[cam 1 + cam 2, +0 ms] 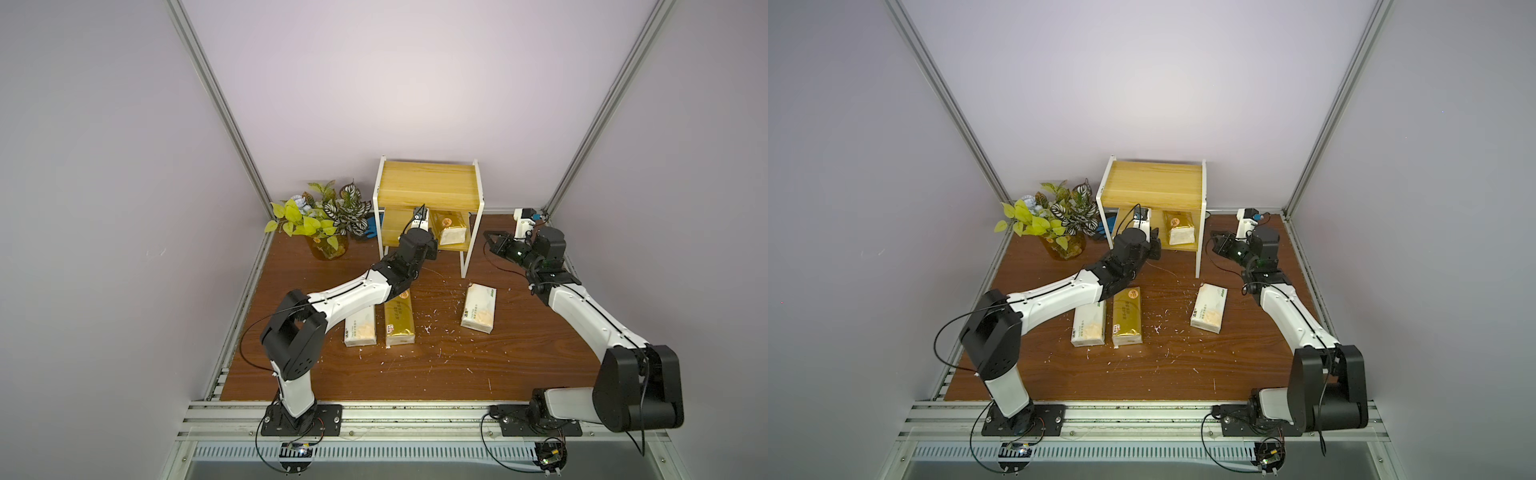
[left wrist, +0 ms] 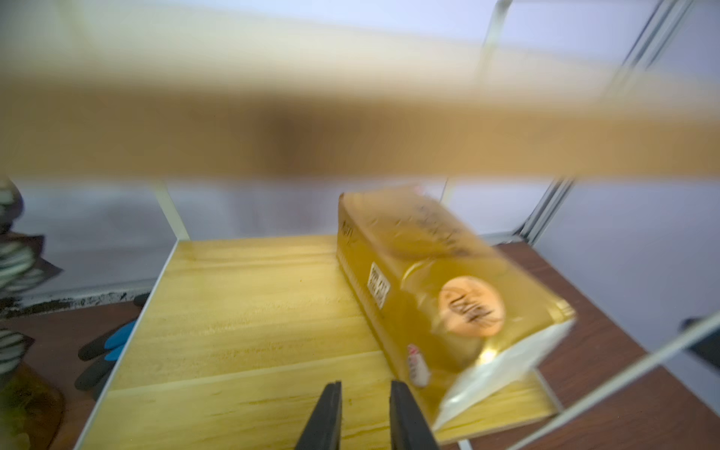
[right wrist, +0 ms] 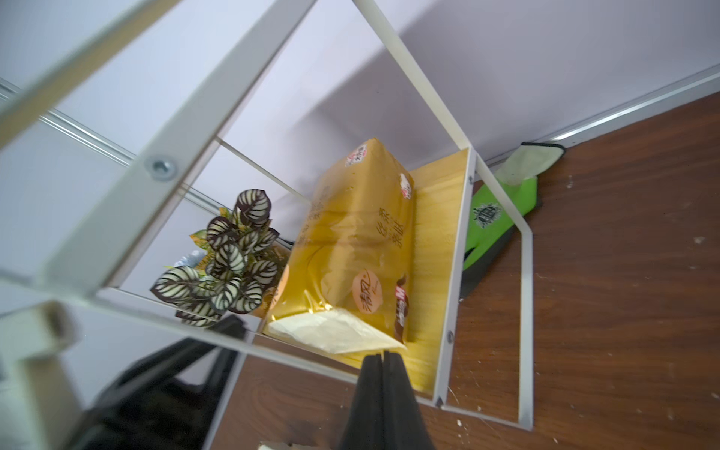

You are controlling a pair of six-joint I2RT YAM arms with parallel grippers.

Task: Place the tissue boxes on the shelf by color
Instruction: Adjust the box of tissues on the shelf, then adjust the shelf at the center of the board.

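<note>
Top views both show the table (image 1: pixel 415 374) from above. At the left of the frame stand the potted plants (image 1: pixel 322 216). Lower, near the middle, one white pack (image 1: pixel 360 330) and one gold pack (image 1: pixel 399 322) lie side by side on the table, partly under my left arm. Above them the left gripper (image 1: pixel 419 215) reaches into the lower level of the shelf (image 1: pixel 428 185). In the left wrist view its jaws stand a little apart with nothing between them. Just to its right the shelved gold pack (image 1: pixel 451 230) lies on the lower board, a bit askew. Further right a second white pack (image 1: pixel 478 307) lies on the table. The right gripper (image 1: pixel 496 243) hangs beside the shelf, closed and empty.

I judge that the placing of the first gold pack is nearly finished. Next I should draw the left arm straight back, touching neither the pack nor the upper board, then fetch the other gold pack. The white ones I would put on the top board.
</note>
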